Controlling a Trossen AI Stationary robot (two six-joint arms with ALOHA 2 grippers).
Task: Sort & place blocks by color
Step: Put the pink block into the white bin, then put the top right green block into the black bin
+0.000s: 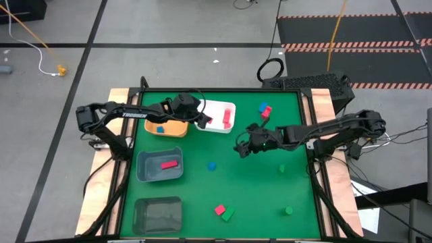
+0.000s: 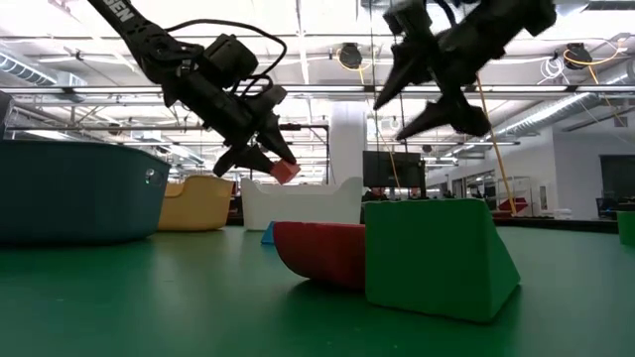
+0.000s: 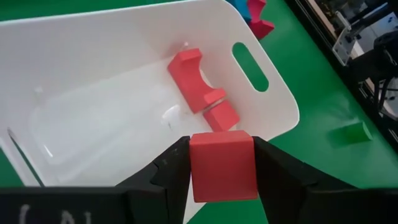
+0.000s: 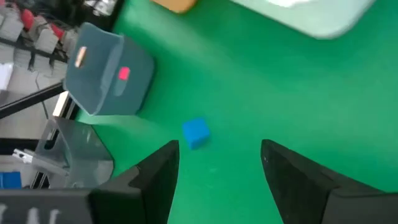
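Nearest us, a green block (image 2: 437, 256) and a red block (image 2: 319, 252) lie touching on the tabletop (image 1: 270, 189). Farther on, our right tool (image 1: 241, 146) hovers with fingers spread and empty, a blue cube (image 4: 196, 132) beneath. Farthest, our left tool (image 3: 221, 167) clamps a red cube (image 3: 222, 165) over the white bin's (image 3: 93, 74) edge; red pieces (image 3: 200, 87) lie inside.

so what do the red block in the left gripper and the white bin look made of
The red block held by the left gripper looks like matte foam or soft plastic: flat colour, no glare. The white bin looks like thin glossy moulded plastic, with shiny reflections and a cut-out handle.
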